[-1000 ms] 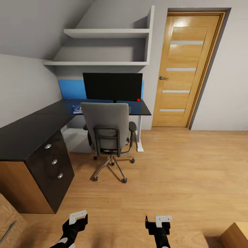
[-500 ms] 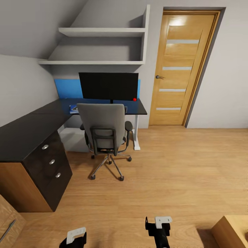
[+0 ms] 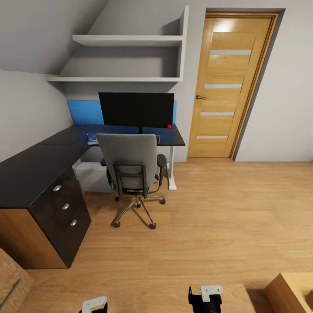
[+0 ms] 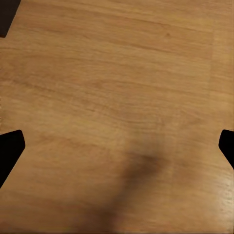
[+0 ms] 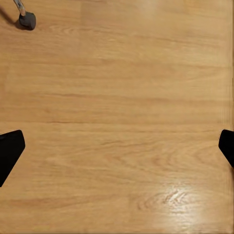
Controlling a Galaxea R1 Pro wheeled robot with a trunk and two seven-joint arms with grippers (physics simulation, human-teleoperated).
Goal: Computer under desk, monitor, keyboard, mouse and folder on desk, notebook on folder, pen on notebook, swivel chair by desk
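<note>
The desk (image 3: 30,167) has a glossy black L-shaped top and stands at the left and back. On it stands the monitor (image 3: 136,109), black screen facing me. The grey swivel chair (image 3: 130,167) is pushed in before the desk, its back towards me, hiding its seat and the folder. The white computer (image 3: 92,176) sits under the desk. A small blue item (image 3: 92,139) lies on the desk left of the chair. Keyboard, mouse, notebook and pen cannot be made out. My left gripper (image 4: 117,146) and right gripper (image 5: 117,146) hang open over bare wooden floor, far short of the chair.
A wooden door (image 3: 226,87) stands shut at the back right. Two wall shelves (image 3: 126,41) hang above the desk. A small red thing (image 3: 169,126) sits by the monitor's right corner. A light wooden chest (image 3: 11,280) is at lower left, a wooden box (image 3: 291,291) at lower right.
The camera has shifted, so the whole scene sits slightly further left. Both grippers have sunk towards the bottom edge of the head view, the left one more.
</note>
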